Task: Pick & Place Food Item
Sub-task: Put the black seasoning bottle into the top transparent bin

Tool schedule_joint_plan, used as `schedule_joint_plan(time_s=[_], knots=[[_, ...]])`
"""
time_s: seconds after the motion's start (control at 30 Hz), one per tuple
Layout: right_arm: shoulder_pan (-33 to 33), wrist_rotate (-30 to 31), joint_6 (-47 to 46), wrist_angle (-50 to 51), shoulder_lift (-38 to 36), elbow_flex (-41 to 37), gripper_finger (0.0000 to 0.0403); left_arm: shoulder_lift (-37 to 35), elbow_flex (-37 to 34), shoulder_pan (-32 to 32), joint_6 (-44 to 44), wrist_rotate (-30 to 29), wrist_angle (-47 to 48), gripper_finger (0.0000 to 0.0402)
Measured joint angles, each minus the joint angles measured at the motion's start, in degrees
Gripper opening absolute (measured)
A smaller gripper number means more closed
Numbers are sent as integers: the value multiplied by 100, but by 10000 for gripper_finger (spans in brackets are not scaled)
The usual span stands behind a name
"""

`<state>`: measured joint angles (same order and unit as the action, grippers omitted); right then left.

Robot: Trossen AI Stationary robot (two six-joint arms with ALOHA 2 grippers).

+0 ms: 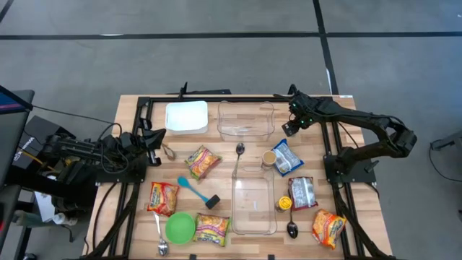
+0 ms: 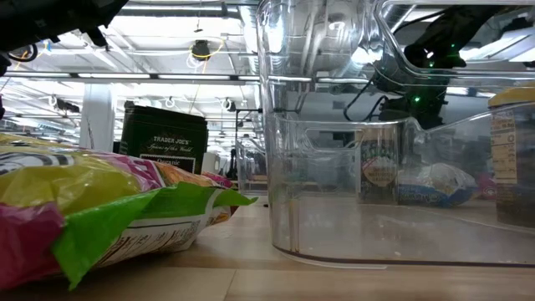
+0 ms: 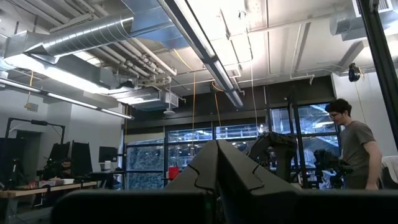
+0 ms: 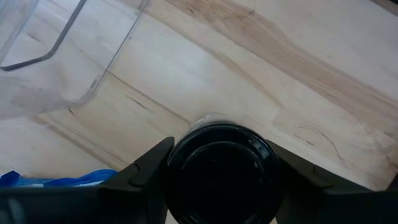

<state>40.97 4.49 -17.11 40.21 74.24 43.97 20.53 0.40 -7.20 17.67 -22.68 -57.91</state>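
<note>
Fingers (image 4: 146, 163) of the right gripper (image 1: 289, 128) stand part-open, one on each side of the black lid of a jar (image 4: 221, 174). They sit very close to the lid. I cannot tell whether they press on it or are just short of it. The jar stands upright on the wooden surface (image 4: 280, 74), just beside the corner of the clear container (image 1: 245, 119) at the back, with a blue packet (image 1: 286, 159) near it. I read the wrist as pointing steeply down over the jar. The right arm (image 1: 375, 126) runs from its base at the right edge, folds at the elbow and reaches inward toward the back.

The left gripper (image 1: 155, 137) has its fingers (image 3: 217, 168) fully closed with nothing between them. It rests at the left edge, aimed upward at a slant.
</note>
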Motion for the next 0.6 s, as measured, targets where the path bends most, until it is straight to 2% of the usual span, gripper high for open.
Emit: schedule_joint_plan(time_s=[0.13, 0.27, 0.6], knots=[[0, 0, -2, -1, 0, 0, 211, 0, 0, 0, 0, -1, 0, 0], [0, 0, 1, -1, 0, 0, 199, 0, 0, 0, 0, -2, -2, 0], [3, -1, 14, 192, 4, 214, 206, 0, 0, 0, 0, 0, 0, 0]])
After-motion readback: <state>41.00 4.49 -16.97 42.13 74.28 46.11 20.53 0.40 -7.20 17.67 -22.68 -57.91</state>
